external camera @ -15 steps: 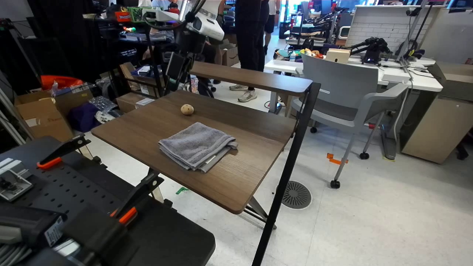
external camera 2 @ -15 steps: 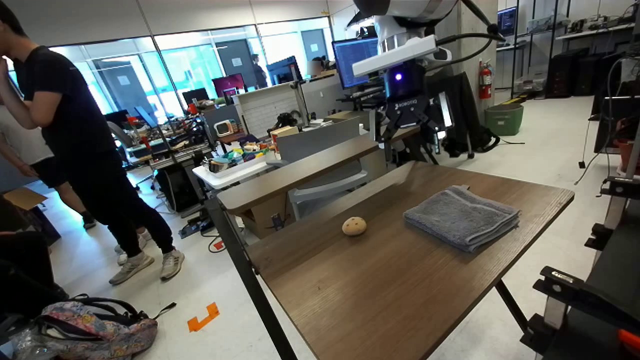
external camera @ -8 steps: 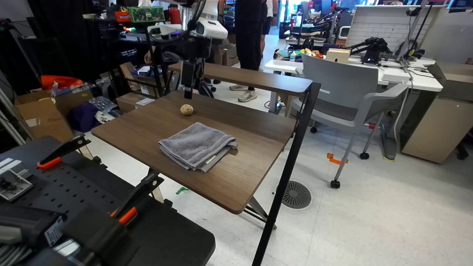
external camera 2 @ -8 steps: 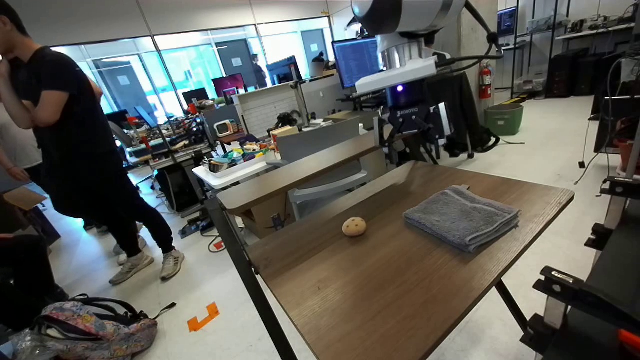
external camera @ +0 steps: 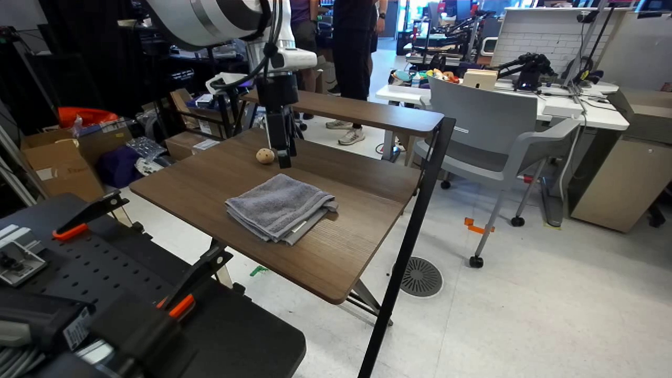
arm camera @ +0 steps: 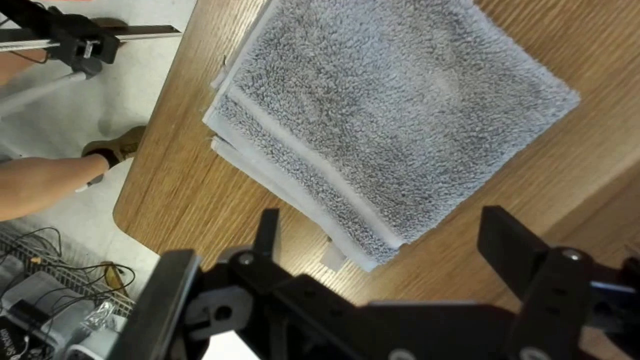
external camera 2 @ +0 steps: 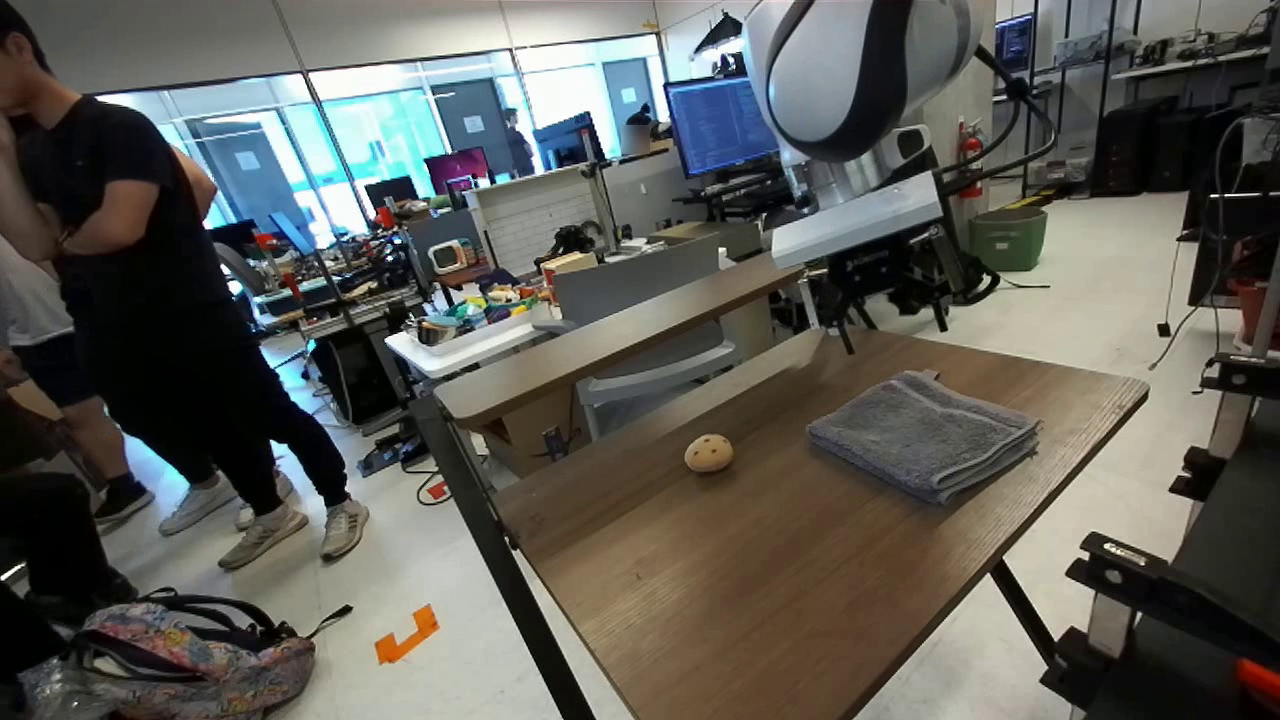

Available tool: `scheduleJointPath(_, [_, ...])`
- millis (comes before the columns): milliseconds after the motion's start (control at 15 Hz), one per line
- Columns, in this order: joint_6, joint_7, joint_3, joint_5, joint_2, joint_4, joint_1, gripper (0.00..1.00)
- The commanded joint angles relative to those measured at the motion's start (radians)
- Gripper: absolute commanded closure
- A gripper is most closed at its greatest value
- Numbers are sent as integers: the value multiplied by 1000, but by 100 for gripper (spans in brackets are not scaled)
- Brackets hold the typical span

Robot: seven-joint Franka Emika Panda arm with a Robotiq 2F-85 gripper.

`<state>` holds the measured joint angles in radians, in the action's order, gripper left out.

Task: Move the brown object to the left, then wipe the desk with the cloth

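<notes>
Upper wall point(external camera 2: 400, 28) pale, above a row of brightly lit glazed panels point(external camera 2: 355, 150); grey doors point(external camera 2: 455, 110) visible behind them. Floor point(external camera: 525, 315) whitish, with a round slotted grate point(external camera: 421, 276). A grey chair point(external camera: 483, 118) on castors point(external camera: 476, 261) stands just beside a white office desk point(external camera: 604, 117), with a beige cabinet point(external camera: 622, 184) near the desk's end. One monitor point(external camera 2: 725, 125) glows blue.
</notes>
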<state>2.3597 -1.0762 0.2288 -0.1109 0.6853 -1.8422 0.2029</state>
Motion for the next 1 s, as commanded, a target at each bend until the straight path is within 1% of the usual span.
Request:
scheduleJointPath(0, [-3,-8,-13,-15,-1,3,-12,0])
scheduleJointPath(333, [-3,-8,-11,-16,-1,3,-11,0])
scheduleJointPath(400, [48,89,-9,-82,-28,-45,-11,0])
scheduleJointPath(467, [71,106,1,-112,-38,-64,-5,0])
scheduleJointPath(667, [148,243,12,-187,-60,-128,-34,0])
scheduleJointPath(800, [224,308,40,-248,-81,-183,-34,0])
scheduleJointPath(933, [309,356,85,-318,-111,-249,-20,0])
